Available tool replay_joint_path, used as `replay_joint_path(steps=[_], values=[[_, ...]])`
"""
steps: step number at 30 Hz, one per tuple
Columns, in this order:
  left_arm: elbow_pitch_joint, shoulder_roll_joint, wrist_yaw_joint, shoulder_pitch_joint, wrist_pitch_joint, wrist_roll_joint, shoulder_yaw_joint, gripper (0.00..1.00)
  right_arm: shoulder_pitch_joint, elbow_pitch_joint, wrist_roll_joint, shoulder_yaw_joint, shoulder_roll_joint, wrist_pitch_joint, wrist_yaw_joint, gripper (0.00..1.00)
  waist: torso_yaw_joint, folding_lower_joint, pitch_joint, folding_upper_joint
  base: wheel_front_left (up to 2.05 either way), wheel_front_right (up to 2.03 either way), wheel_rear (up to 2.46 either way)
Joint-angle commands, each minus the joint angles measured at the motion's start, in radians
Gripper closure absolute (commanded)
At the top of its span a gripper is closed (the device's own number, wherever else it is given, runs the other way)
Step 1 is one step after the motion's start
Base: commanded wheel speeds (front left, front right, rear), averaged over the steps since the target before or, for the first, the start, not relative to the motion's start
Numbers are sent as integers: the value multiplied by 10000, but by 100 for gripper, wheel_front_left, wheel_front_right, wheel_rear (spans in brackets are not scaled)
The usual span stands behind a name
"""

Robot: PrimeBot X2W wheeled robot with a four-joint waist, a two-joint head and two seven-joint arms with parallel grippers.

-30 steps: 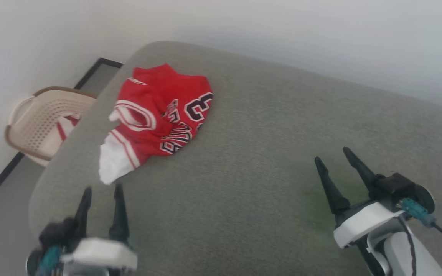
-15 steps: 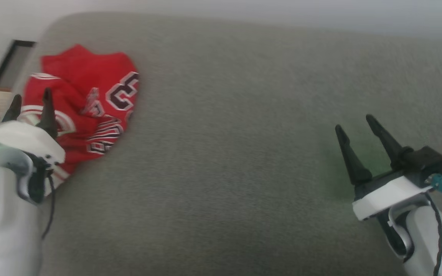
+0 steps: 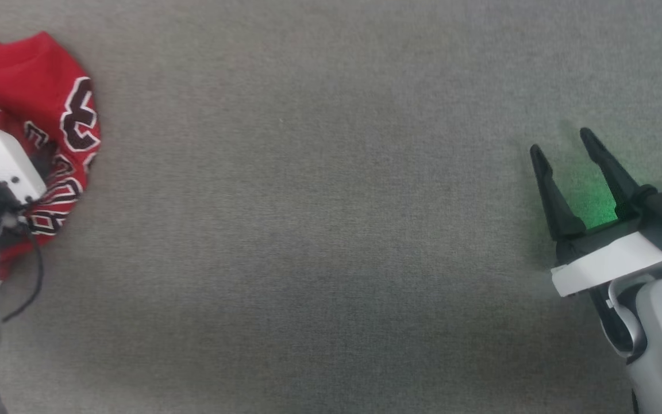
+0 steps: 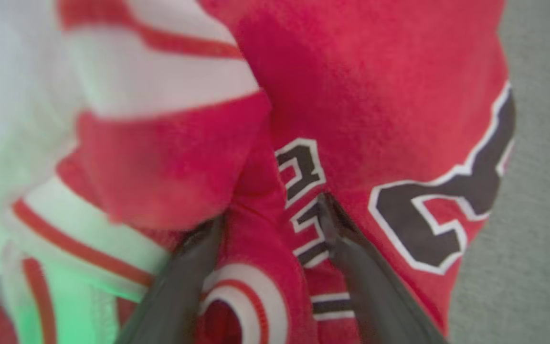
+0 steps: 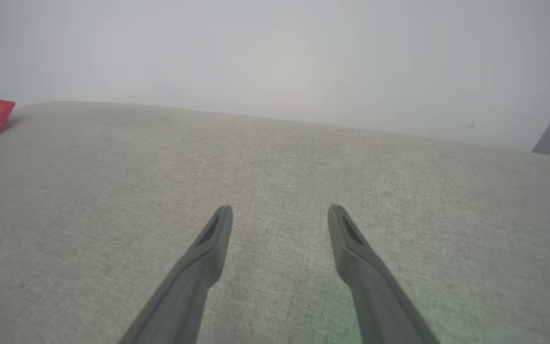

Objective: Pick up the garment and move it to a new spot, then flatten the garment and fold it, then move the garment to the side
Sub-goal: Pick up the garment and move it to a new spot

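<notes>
Cushion of grey fabric [image 3: 331, 230] carries the garment [image 3: 32, 86], crumpled toward its left edge; my left jaws stand apart astride a red fold, my right jaws apart above bare fabric toward the right edge

We record the garment [image 4: 380, 81] as soft, matt knit cloth with a faintly fuzzy nap. We enter the grey surface [image 3: 308, 230] under it as matt upholstery fabric with a coarse, visible weave. On the right gripper [image 3: 561, 141] we note matt dark plastic fingers [image 5: 351, 248] and a smooth white plastic housing [image 3: 607, 264] with a slight sheen.
</notes>
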Motion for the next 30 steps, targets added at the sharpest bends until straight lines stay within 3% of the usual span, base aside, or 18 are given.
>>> replay_joint_path(steps=[1, 3, 4, 5, 6, 7, 12, 16, 21, 30], values=[[662, -594, -22, 383, 362, 1, -269, 0, -173, -131, 59, 34, -40, -26, 1, 0, -273, 0, 361, -1, 0, 0, 0], [885, -699, -23, 374, 380, 43, -365, 0, -202, -165, 61, 38, -82, -26, 1, 0, -304, 0, 391, -1, 0, 0, 0], [995, -738, -24, 378, 358, 58, -411, 14, -224, -199, 35, 49, -77, -26, 1, 0, -316, 0, 376, -1, 0, 0, 0], [1072, -768, -26, 401, 301, 85, -463, 46, -232, -226, 6, 72, -62, -26, 1, 0, -321, 0, 338, -1, 0, 0, 0], [1105, -774, -29, 428, 185, 117, -511, 60, -224, -240, -14, 92, -34, -26, 1, 0, -316, 0, 274, -1, 0, 0, 0], [1130, -761, -31, 451, 56, 129, -536, 100, -201, -245, -27, 124, -3, -24, 1, 0, -306, 0, 190, -1, 0, 0, 0], [929, -313, -43, 487, -947, 290, -705, 100, -67, -211, -37, 207, 163, -26, 1, 0, -276, 0, -308, -1, 0, 0, 0], [355, 334, -43, 237, -2397, 687, -1141, 100, 126, -60, -23, 206, 467, -24, 1, 0, -335, 0, -981, -1, 0, 0, 0], [-495, 526, -36, -33, -3429, 804, -2144, 100, 409, 178, -13, 53, 886, -26, 1, 0, -575, 0, -1732, -1, 0, 0, 0], [-3418, 477, -36, -429, -3192, -62, -5179, 100, 827, 302, 81, -588, 1564, -26, 1, 0, -1714, 0, -2275, -1, 0, 0, 0]])
